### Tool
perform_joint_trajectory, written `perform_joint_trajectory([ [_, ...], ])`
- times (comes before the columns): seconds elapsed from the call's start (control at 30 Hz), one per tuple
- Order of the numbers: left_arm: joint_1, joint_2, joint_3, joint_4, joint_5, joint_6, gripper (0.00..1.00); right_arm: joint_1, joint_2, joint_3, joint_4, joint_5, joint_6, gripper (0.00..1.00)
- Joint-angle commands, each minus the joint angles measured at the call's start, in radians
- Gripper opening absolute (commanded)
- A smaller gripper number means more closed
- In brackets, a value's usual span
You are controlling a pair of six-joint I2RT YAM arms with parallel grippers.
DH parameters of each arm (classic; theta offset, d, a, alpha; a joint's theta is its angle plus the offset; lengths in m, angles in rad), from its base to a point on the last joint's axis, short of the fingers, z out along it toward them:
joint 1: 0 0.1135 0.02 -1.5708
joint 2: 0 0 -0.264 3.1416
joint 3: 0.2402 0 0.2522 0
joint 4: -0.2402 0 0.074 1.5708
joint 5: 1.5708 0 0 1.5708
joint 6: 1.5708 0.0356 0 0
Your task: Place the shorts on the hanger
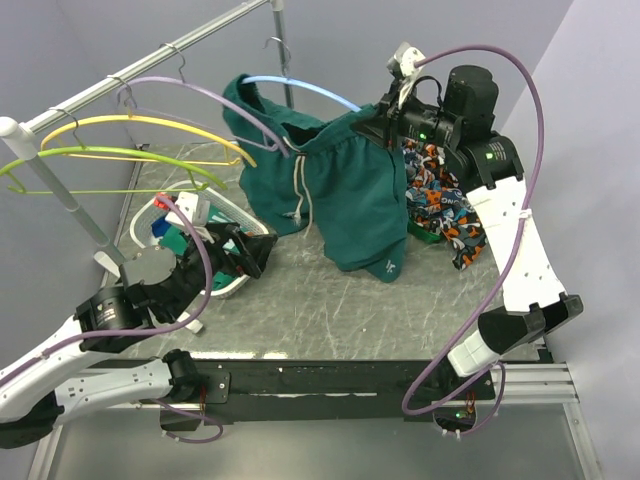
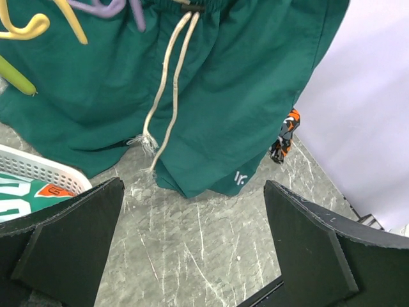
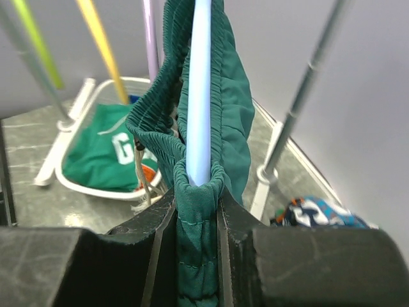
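The right gripper [image 3: 197, 214] is clenched on one end of the waistband of the shorts [image 3: 227, 109], cloth pinched between its two black fingers just where the hanger [image 3: 199, 96] enters the fabric; the light-blue bar runs up and away from the jaws inside the waistband. From above, the shorts hang off the hanger at the back of the table [image 1: 300, 310], legs reaching down to the grey top, the drawstring [image 1: 300, 190] dangling in front. The purple hanger [image 1: 200, 95] overlaps their left edge; the rack's upright pole [image 1: 283, 50] stands just behind; the patterned clothes [image 1: 445, 205] lie just beside on the right, below the right arm, with the wall close by. Bare table lies in front of the hem. The left gripper [image 2: 192, 236] is spread wide and empty, raised beside the white basket [image 1: 165, 200], facing the hem.
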Motion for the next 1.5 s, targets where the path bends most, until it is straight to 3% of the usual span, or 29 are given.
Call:
perform_joint_trajectory([
  [0.0,0.003,0.012,0.036,0.039,-0.022,0.009,0.97,0.007,-0.022,0.101,0.14,-0.085,0.003,0.0],
  [0.2,0.003,0.024,0.034,0.05,-0.033,0.02,0.97,-0.03,0.07,0.196,0.14,0.029,0.027,0.0],
  [0.5,0.003,0.056,0.062,0.052,-0.042,0.043,0.97,-0.03,0.221,0.385,0.208,0.075,0.095,0.0],
  [0.73,0.003,0.061,0.071,0.047,-0.041,0.051,0.97,0.027,0.261,0.364,0.324,0.116,0.148,0.0],
  [0.9,0.003,0.055,0.067,0.052,-0.035,0.049,0.97,0.096,0.322,0.435,0.329,0.236,0.118,0.0],
  [1.47,0.003,0.037,0.062,0.049,-0.035,0.051,0.97,0.151,0.431,0.491,0.39,0.294,0.164,0.0],
])
